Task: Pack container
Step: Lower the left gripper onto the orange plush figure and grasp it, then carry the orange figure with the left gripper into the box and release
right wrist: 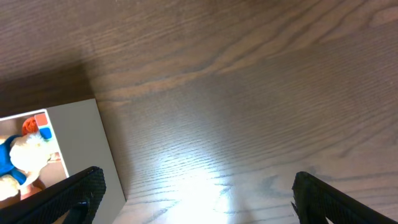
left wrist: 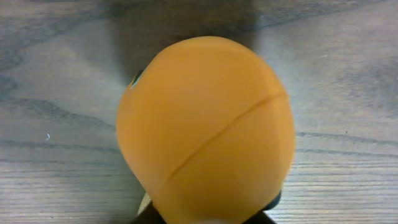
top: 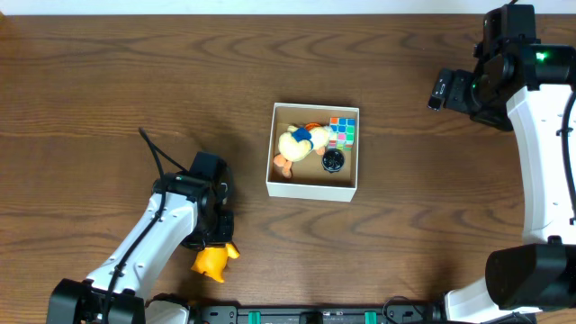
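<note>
The container (top: 310, 191), a square shallow box with thin white walls and a brown cardboard floor, sits between the two pincers, well apart from each. Inside lie a cream-and-blue plush toy (top: 295, 144), a Rubik's cube (top: 342, 130) and a small black round item (top: 334, 161). The left pincer (top: 214, 245) is clamped on a rounded orange toy (left wrist: 205, 124). The right pincer (right wrist: 198, 186) is spread wide, with the container's corner well away from its fingers.

A rounded orange toy (left wrist: 205, 130), crossed by a curved seam, was seen filling the middle of the frame over the wood-grain tabletop (left wrist: 56, 93). Its lower end was flanked by dark parts of the left end effector (left wrist: 208, 218) at the bottom edge.
</note>
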Motion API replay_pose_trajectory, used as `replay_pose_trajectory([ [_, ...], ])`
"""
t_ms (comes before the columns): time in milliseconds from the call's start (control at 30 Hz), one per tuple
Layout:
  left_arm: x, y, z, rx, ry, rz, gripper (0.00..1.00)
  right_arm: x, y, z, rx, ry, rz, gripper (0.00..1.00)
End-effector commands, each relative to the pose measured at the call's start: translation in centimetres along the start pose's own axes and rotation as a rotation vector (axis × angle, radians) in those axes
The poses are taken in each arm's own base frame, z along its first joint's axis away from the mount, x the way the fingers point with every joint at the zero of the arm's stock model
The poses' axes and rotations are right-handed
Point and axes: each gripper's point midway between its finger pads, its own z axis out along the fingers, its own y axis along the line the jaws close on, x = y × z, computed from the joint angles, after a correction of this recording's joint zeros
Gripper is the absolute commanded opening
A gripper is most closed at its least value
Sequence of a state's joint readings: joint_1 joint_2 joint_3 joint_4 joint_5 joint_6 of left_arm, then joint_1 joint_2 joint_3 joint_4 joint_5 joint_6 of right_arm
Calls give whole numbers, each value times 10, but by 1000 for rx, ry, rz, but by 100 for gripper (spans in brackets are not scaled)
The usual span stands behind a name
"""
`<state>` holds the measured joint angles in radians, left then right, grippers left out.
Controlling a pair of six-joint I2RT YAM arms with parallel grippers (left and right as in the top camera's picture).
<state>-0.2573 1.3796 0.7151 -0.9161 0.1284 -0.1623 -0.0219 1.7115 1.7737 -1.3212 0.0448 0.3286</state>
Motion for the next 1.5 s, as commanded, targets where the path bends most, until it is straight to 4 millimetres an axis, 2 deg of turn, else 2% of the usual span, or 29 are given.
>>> replay_pose_trajectory([
  [0, 1, 0, 0, -1, 5, -6, 15, 1, -1, 1, 12, 4, -14, 99],
  [167, -11, -4, -9, 11, -31, -3, 14, 1, -1, 1, 12, 4, -15, 99],
  [333, -37, -12, -33, 31, -119, 11, 8, 1, -1, 1, 12, 4, -15, 99],
  [467, -67, -22, -66, 45, -232, 119, 6, 1, -1, 1, 12, 4, -15, 99],
  [633, -109, -34, -126, 23, -422, 341, 6, 1, -1, 1, 12, 4, -15, 99],
  [700, -123, -42, -151, -5, -506, 486, 6, 1, -1, 1, 12, 4, -15, 99],
  [833, -145, -67, -188, -75, -667, 776, 6, 1, -1, 1, 12, 4, -15, 99],
  [1033, -169, -132, -225, -142, -921, 1082, 6, 1, -1, 1, 12, 5, -15, 99],
  [1100, -171, -151, -227, -142, -962, 1137, 6, 1, -1, 1, 12, 5, -14, 99],
  [1167, -171, -166, -219, -134, -957, 1184, 6, 1, -1, 1, 12, 5, -14, 99],
  [1267, -168, -183, -194, -111, -891, 1233, 6, 1, -1, 1, 12, 5, -14, 99],
  [1467, -151, -203, -138, -74, -707, 1321, 6, 1, -1, 1, 12, 4, -14, 99],
])
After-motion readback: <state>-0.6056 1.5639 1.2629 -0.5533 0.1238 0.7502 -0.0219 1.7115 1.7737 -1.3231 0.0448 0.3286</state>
